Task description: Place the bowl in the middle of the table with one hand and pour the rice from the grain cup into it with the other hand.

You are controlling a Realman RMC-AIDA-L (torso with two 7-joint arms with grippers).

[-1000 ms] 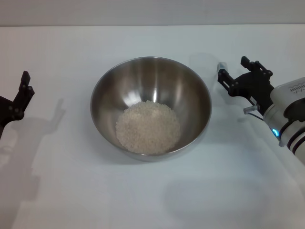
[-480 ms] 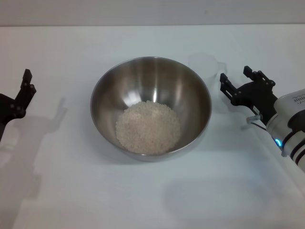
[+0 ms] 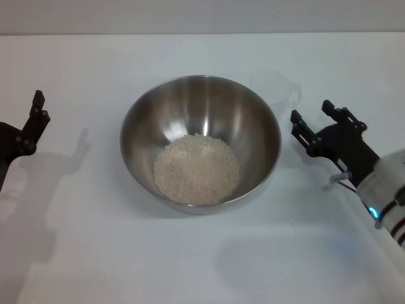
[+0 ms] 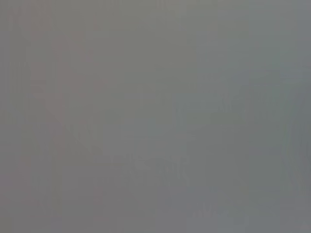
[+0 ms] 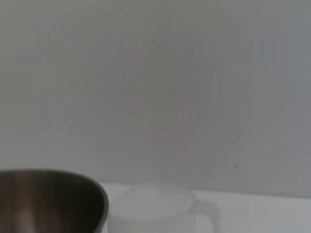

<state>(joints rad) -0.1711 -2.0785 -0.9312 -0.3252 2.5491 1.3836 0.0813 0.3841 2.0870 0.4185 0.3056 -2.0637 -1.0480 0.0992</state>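
A steel bowl [image 3: 200, 142] sits mid-table [image 3: 95, 253], holding a mound of rice [image 3: 197, 168]. Behind its right rim stands the pale, hard-to-see grain cup [image 3: 276, 88]. The right gripper [image 3: 314, 122] hovers nearby, spread wide and empty. The left gripper [image 3: 33, 123] is cut off at the edge, its opening unclear.

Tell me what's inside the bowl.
The bowl holds a pale heap of rice on its bottom; bare steel wall shows around it. Whatever lies under the heap is covered.
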